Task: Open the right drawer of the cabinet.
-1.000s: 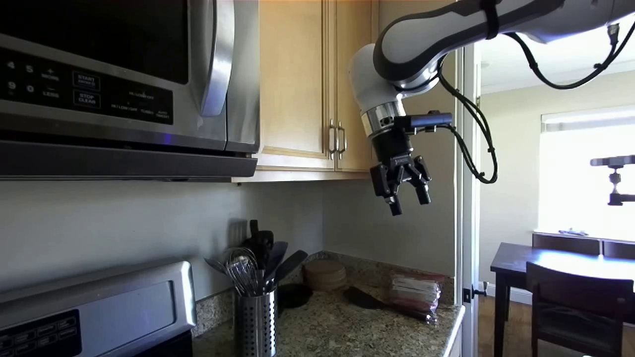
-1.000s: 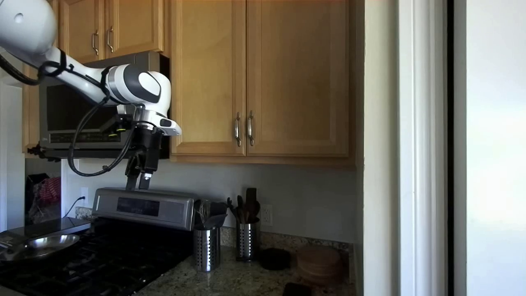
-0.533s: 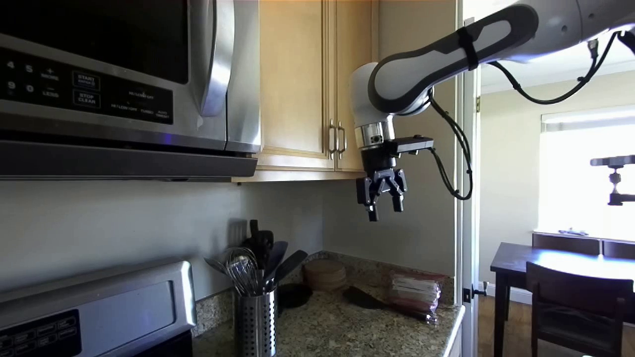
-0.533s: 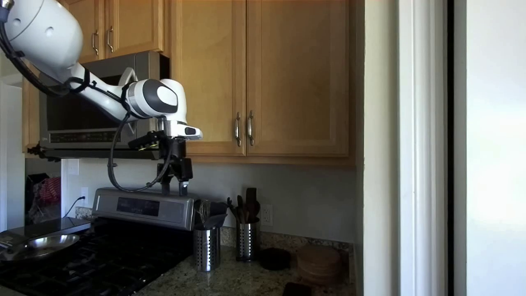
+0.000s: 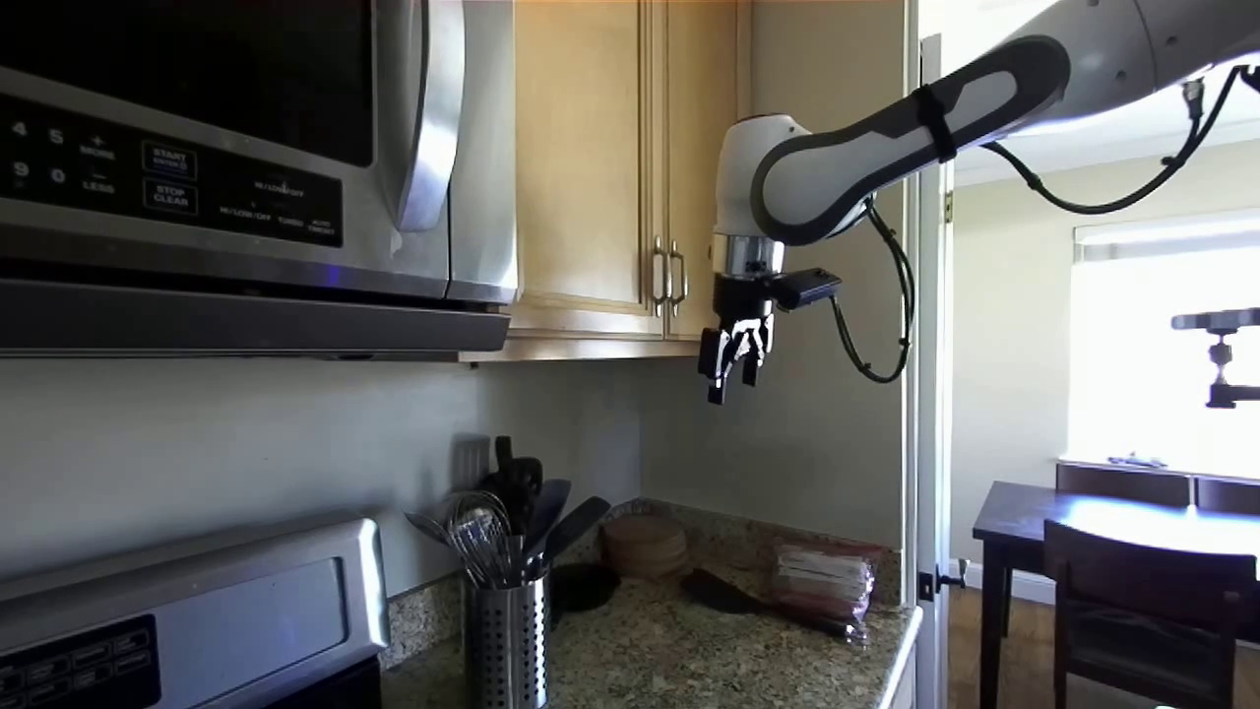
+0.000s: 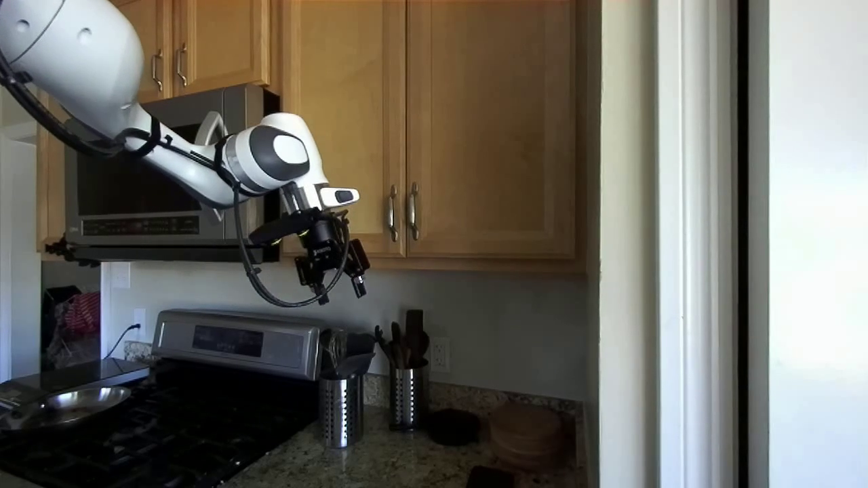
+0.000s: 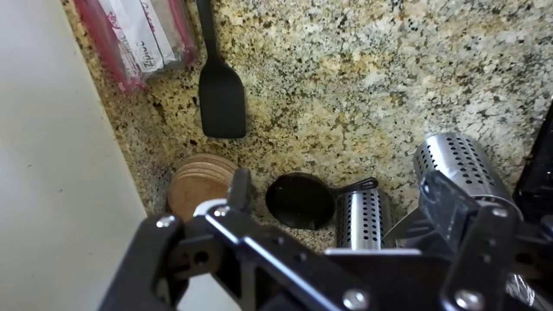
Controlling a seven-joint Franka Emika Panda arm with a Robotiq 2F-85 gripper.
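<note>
Light-maple wood two-door wall cabinet (image 6: 400, 135): both doors closed, unchanged from the earlier frames.

Right drawer (image 6: 491, 129): tall, flat light-maple door, right half of the cabinet; short vertical brushed-metal bar handle (image 6: 413, 211) near its inner edge. Closed.

Left door (image 6: 342, 122): matching maple twin, left half of the cabinet.

Black two-fingered gripper (image 6: 341, 293): fingers spread well apart, as the wrist view also shows. In an exterior view, placed before the cabinet's lower left part, fingertips below its bottom edge, clear of both handles. Change: a second ago, hung before the microwave, left of the cabinet; half a second ago, pointed straight down. Now raised and tilted, fingertips angled toward the right-drawer side of the cabinet.

White-and-grey jointed robot arm (image 6: 186, 169): enters from left of the cabinet; wrist now farther across the left door.

Stainless-steel and black microwave (image 5: 236, 177): beside the cabinet, on its left; unmoved.

Perforated steel utensil holders (image 6: 342, 413), two: below the cabinet, unmoved.

Black spatula (image 7: 222, 101), red-edged clear plastic package (image 7: 138, 39), stack of round brown discs (image 7: 194, 188), round black pan (image 7: 300, 201): on the speckled granite counter (image 7: 345, 86), lower than the cabinet.
</note>
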